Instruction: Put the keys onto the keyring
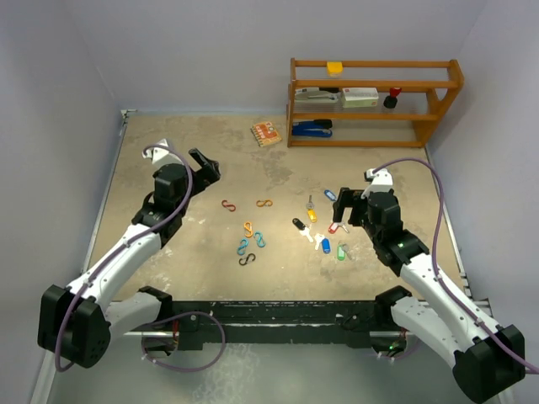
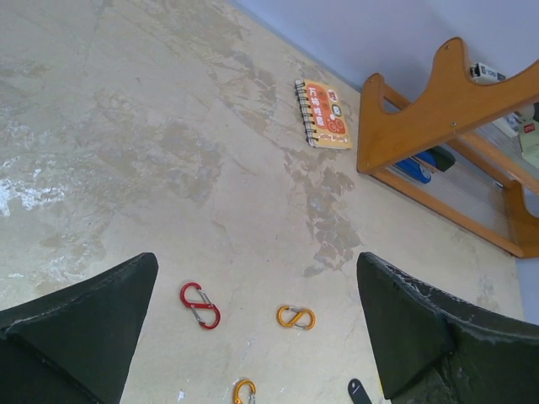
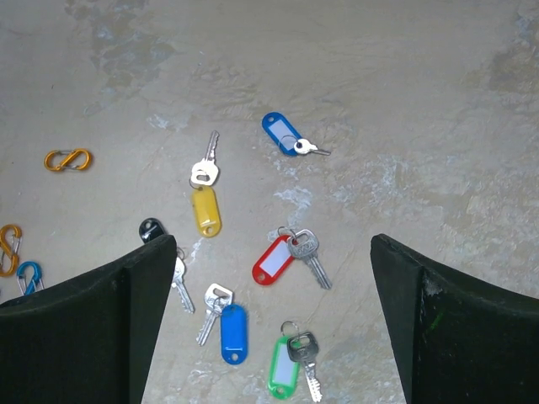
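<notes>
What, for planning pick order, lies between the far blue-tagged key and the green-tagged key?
The red-tagged key, apart from both the far blue-tagged key and the green-tagged key; the right wrist view shows it.

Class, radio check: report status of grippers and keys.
Left gripper open, empty. Right gripper open, above keys. Keys loose on table; nothing blocking.

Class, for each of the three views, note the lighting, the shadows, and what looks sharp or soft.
Top external: soft even light, hardly any shadows, keys tiny yet distinct. Left wrist: table sharp, shelf slanted by the camera's tilt, left gripper dark with little detail. Right wrist: keys crisp with short soft shadows, no strong glare.
</notes>
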